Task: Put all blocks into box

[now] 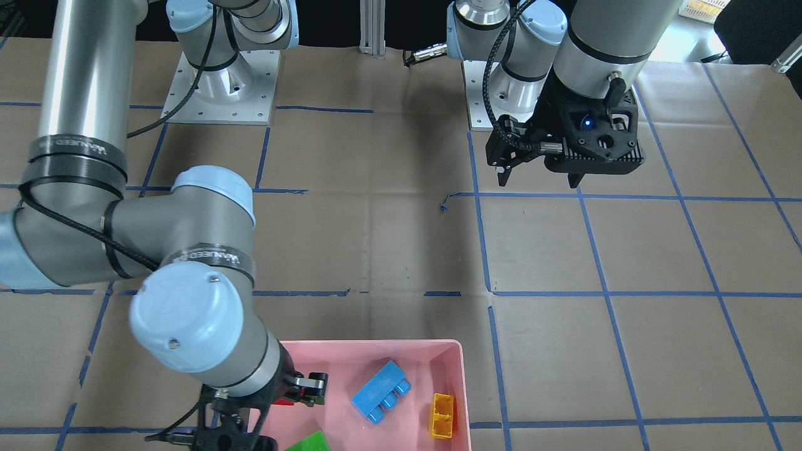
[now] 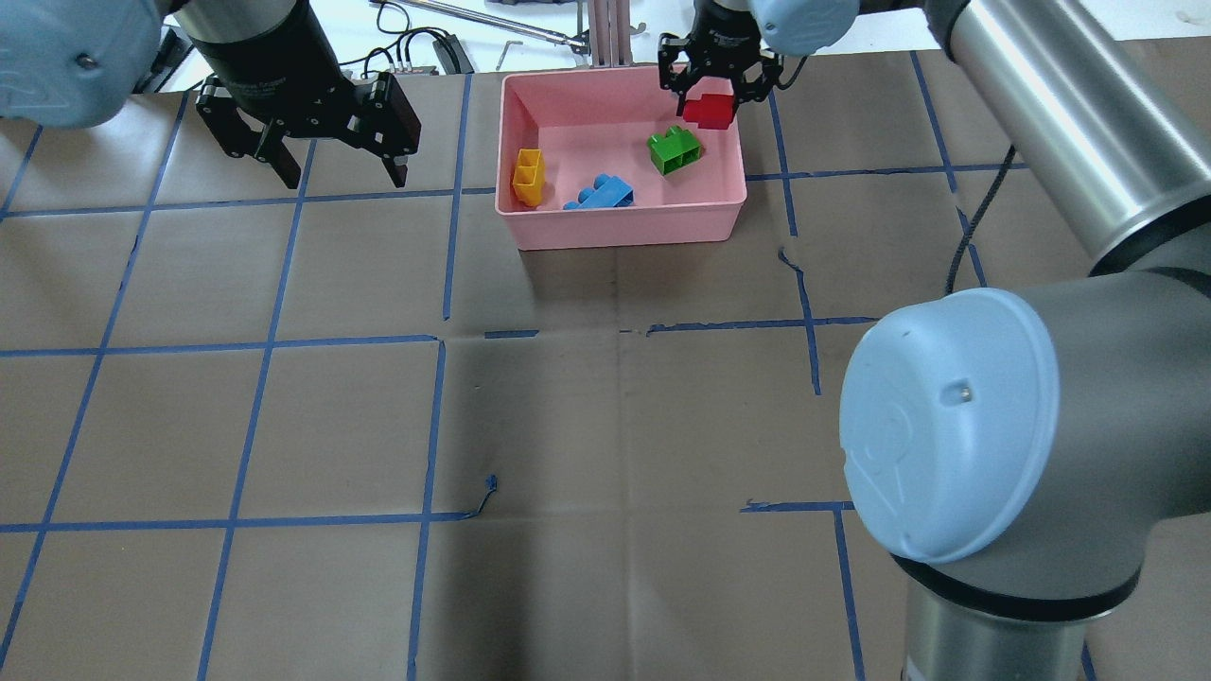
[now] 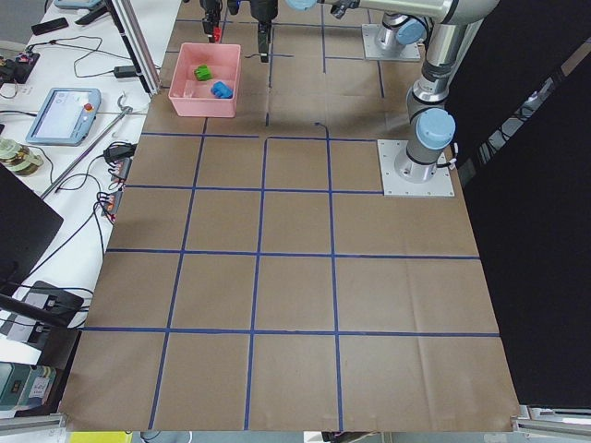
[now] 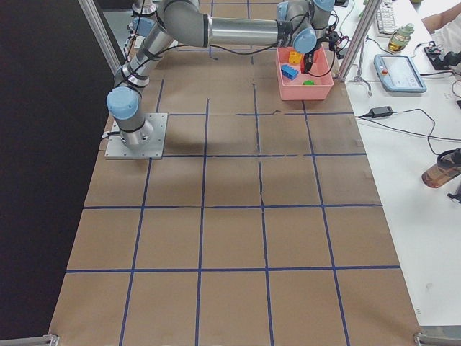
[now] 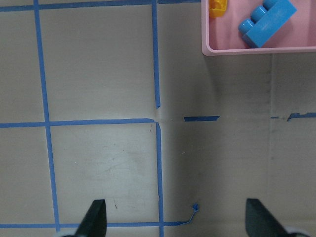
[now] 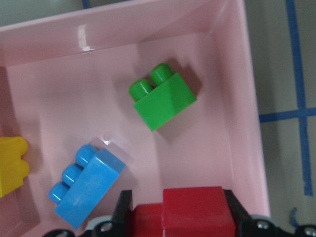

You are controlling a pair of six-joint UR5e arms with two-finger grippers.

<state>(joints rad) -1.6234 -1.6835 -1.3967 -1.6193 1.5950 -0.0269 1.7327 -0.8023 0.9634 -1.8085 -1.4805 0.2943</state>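
Note:
The pink box (image 2: pixel 624 227) stands at the table's far side. In it lie the green block (image 2: pixel 675 151), the blue three-stud block (image 2: pixel 601 194) and the yellow block (image 2: pixel 527 177). My right gripper (image 2: pixel 710 102) is shut on the small red block (image 2: pixel 710 112) and holds it above the box's far right corner. In the right wrist view the red block (image 6: pixel 192 210) sits between the fingers, over the box floor, with the green block (image 6: pixel 163 101) and blue block (image 6: pixel 86 185) below it. My left gripper (image 2: pixel 341 175) is open and empty, above the table left of the box.
Brown paper with a blue tape grid (image 2: pixel 440 340) covers the table. The arm base plates (image 1: pixel 219 88) stand at the robot's side. Cables and a metal post (image 2: pixel 605 28) lie just beyond the box's far edge.

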